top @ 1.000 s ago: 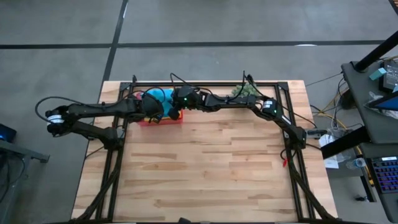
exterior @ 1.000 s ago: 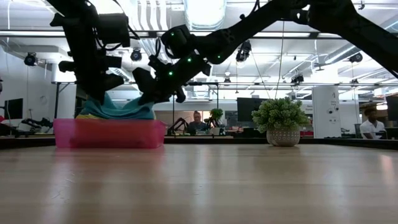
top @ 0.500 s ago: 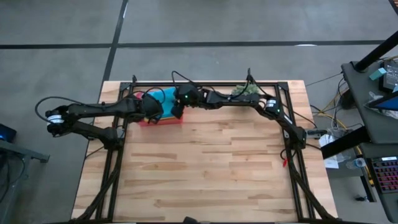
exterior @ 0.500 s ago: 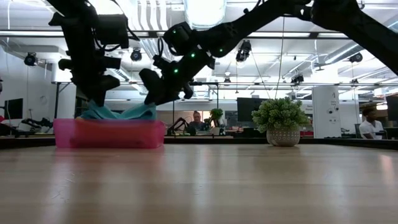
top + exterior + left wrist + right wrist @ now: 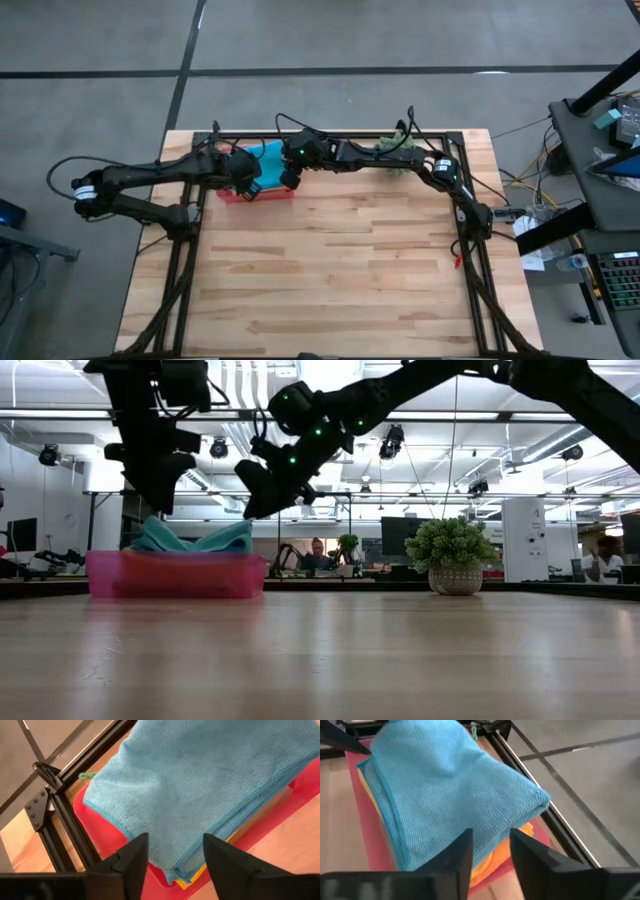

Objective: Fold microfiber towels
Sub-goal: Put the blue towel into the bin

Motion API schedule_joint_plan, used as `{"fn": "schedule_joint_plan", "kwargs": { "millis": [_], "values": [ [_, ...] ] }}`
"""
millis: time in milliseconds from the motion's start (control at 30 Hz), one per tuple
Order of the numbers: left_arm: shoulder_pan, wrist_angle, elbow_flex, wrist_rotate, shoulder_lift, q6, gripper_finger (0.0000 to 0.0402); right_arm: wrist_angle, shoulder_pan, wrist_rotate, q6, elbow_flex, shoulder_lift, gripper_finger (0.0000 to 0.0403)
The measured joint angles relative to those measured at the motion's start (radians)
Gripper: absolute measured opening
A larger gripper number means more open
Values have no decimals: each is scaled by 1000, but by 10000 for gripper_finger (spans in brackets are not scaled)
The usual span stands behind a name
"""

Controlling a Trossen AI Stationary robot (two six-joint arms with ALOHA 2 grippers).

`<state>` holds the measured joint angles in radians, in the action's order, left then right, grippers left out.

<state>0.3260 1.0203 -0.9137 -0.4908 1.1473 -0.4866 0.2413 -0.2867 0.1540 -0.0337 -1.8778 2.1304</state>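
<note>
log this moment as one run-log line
left gripper: open, above towels | right gripper: open, above towels | blue towel: folded, top of stack in tray

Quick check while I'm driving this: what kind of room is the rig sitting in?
Probably an open-plan office or lab. The low view shows exposed ceiling ducts, a person seated at a desk behind the wooden table, and a dark screen. A potted plant stands at the table's far edge.

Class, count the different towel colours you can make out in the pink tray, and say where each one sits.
3. The turquoise towel lies on top of the stack; an orange towel and a yellow towel peek out beneath it in the pink tray. More may be hidden underneath.
</note>
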Motion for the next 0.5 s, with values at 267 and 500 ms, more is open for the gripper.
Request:
{"fn": "schedule_joint_plan", "kwargs": {
  "millis": [267, 500],
  "values": [
    [1, -124, 68, -3, 12, 2, 63, -137, -2, -131, -66, 13, 3, 25],
    [2, -259, 142, -43, 13, -4, 7, -331, -14, -137, -77, 67, 36, 9]
  ]
}}
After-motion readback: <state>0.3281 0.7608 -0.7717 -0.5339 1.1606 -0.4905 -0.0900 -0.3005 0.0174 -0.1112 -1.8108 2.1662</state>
